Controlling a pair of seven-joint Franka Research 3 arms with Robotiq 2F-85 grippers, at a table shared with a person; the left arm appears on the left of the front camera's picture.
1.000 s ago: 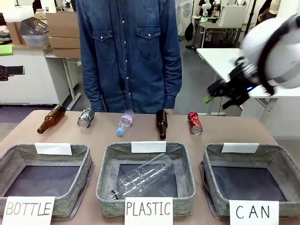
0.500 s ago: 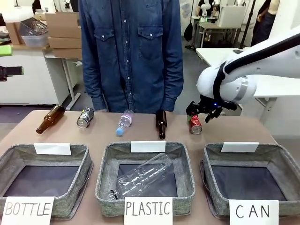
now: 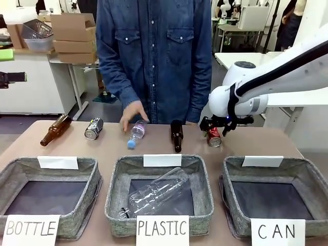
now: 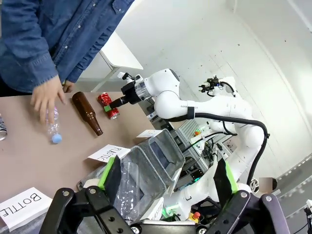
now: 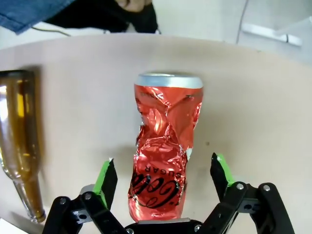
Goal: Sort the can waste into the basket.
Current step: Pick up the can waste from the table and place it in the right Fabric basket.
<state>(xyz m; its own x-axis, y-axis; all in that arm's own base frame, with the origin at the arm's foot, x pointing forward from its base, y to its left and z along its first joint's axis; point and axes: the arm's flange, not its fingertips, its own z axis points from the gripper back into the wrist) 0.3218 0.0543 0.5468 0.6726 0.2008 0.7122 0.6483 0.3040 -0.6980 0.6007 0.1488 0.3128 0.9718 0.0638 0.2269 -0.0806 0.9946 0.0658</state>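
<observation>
**Desk:** Where's the can?

**Operator:** I see the crumpled shiny red metal can (image 5: 163, 156) lying on its side on the tan tabletop (image 3: 266, 144), at the far edge near the person. Its silver end points away from my right wrist camera. The right gripper (image 5: 164, 168) is down over it with the jaws spread wide, one green pad on each side. There's a gap on both sides and nothing is gripped.

**Desk:** And its neighbours?

**Operator:** A brown glass bottle (image 3: 176, 136) lies just beside it, toward the middle. The grey woven square basket signed "CAN" (image 3: 228, 200) sits on my side of the table, nearer than the red can. The second can, dark with a silver end (image 3: 94, 128), lies well off toward the left.

**Desk:** What about the left arm?

**Operator:** The left gripper (image 4: 167, 170) is held high and level, off to the left of the baskets, fully spread and carrying nothing. The person's hand (image 3: 134, 116) is right at the small clear plastic bottle (image 3: 136, 132).
</observation>
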